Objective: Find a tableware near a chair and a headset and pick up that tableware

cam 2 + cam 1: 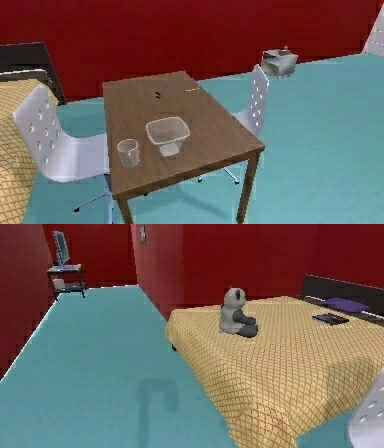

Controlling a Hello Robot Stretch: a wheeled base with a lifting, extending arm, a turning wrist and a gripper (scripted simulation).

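On the table [215, 125], by its near edge: a clear cup [128, 152], with a clear bowl [168, 135] just beside it, nearer the table's middle. A white chair [50, 140] and a second chair [257, 100] flank the table. A small dark item [157, 95] at the table's far end is possibly the headset. Claw state: cannot tell. Risks: two candidates invite a wrong pick, and a nudge could tip the cup off the edge.

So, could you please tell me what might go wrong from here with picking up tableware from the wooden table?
The cup and clear bowl stand close together, so reaching for one might knock the other.
A white chair on one side of the table and another white chair opposite may block the approach.
The small dark item is too small to confirm as a headset.
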